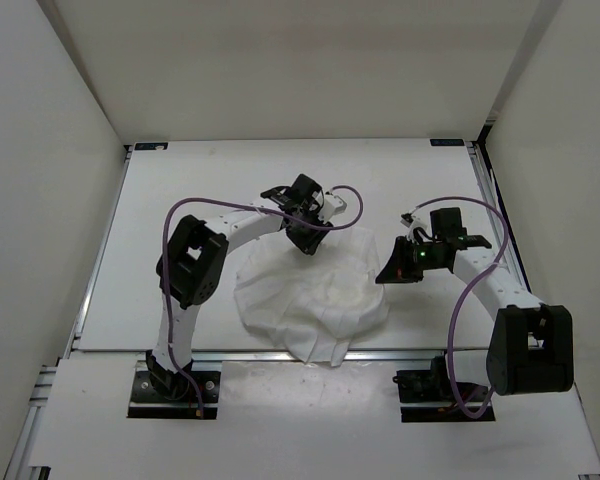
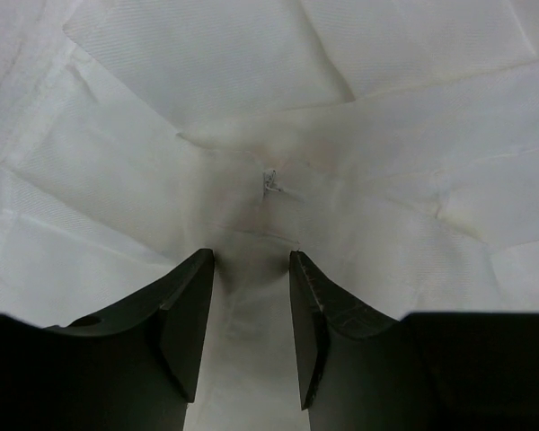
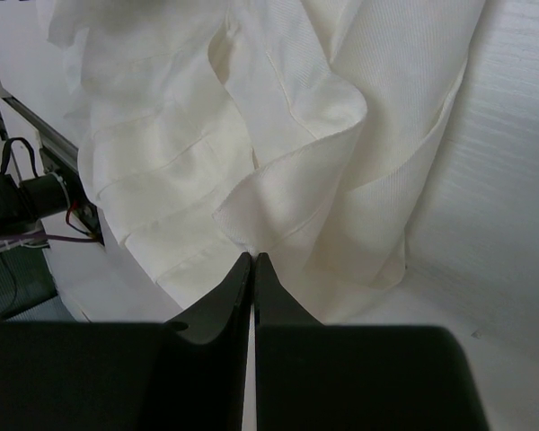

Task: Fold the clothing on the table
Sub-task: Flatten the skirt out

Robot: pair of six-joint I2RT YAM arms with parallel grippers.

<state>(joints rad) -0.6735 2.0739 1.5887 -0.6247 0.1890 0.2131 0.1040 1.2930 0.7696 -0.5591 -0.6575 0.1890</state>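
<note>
1. Flooding the overhead view with bright, even light from above; washing the counter (image 1: pixel 180 190) and walls (image 1: pixel 40 150) close to pure white.
2. Laying only soft, shallow shadows along the creases and near rim of the clothing (image 1: pixel 310 300).
3. Turning greyer and dimmer in the left wrist view; shading the cloth just ahead of the left jaws, with the weave showing crisp higher up.
4. Glowing creamier in the right wrist view, with deep shade pooling inside the folds.
5. Sinking those and the right jaws into near-black, soft-edged silhouettes along the bottom of each wrist view.
</note>
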